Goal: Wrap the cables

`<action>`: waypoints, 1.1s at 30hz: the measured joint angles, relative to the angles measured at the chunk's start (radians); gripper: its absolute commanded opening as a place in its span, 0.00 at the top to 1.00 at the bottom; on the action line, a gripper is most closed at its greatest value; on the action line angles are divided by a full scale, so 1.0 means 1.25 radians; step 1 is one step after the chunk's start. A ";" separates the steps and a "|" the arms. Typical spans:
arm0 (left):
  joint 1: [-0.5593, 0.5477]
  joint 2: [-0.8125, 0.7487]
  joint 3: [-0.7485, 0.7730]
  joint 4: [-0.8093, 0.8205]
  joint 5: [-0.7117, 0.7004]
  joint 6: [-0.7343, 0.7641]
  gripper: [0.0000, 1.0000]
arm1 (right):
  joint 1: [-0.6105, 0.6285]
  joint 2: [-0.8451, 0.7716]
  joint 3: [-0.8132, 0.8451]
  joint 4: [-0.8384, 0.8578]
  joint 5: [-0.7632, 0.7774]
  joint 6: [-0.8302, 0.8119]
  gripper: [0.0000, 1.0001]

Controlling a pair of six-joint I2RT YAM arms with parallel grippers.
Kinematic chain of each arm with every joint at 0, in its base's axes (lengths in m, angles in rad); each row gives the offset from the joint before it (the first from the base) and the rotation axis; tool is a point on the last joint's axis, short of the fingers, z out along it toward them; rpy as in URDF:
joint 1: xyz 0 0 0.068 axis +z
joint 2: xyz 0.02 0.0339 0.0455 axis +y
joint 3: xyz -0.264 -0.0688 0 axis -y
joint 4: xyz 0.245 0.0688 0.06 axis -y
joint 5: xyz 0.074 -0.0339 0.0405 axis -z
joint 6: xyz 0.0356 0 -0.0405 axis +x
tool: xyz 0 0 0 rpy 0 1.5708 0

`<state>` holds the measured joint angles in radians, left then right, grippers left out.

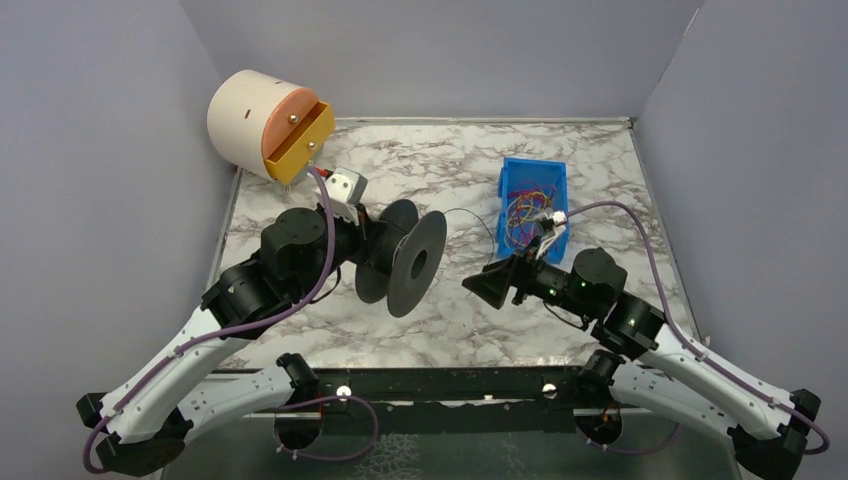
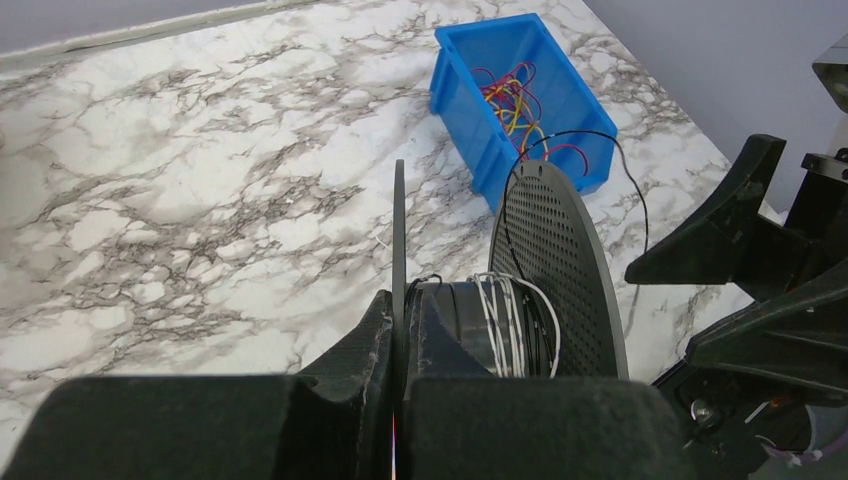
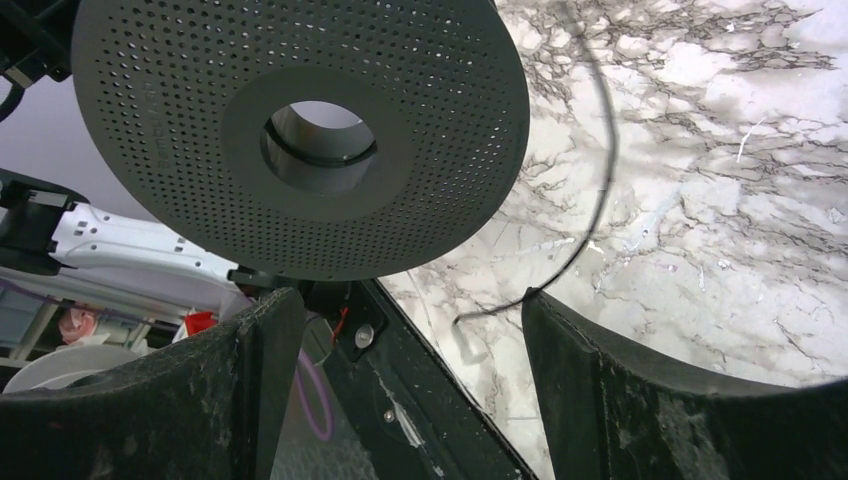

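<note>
The left gripper [image 2: 398, 322] clamps the spool [image 1: 415, 262] by its thin disc edge. The right gripper [image 3: 405, 310], fingers apart, sits beside the outer disc. The black cable [image 3: 600, 180] arcs past the blue bin [image 2: 455, 95] holding coloured cables [image 2: 510, 100].

Marble table [image 1: 450, 160]: blue bin [image 1: 535, 163]; cylinder [image 1: 250, 120] perhaps touching.

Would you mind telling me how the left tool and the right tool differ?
The left tool is shut on one disc of the black spool; the right tool stands wide open, gripping nothing. The left tool touches the spool; the right tool stands apart from it, facing its perforated disc. Both are black.
</note>
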<state>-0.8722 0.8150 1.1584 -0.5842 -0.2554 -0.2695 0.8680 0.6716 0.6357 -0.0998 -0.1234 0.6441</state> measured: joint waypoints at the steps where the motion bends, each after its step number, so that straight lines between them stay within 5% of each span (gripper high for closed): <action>1: 0.000 0.000 -0.002 0.000 0.000 0.000 1.00 | 0.000 -0.006 0.000 -0.007 0.001 0.002 0.16; 17: 0.000 0.002 -0.004 0.001 -0.001 0.001 1.00 | 0.000 -0.036 -0.009 -0.061 0.030 0.048 0.25; 33: 0.000 0.007 -0.004 0.019 0.000 -0.009 1.00 | 0.000 0.088 -0.133 0.146 0.005 0.147 0.41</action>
<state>-0.8722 0.8242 1.1530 -0.5606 -0.2554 -0.2802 0.8680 0.7811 0.4694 0.0834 -0.1177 0.8280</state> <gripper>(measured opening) 0.024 0.596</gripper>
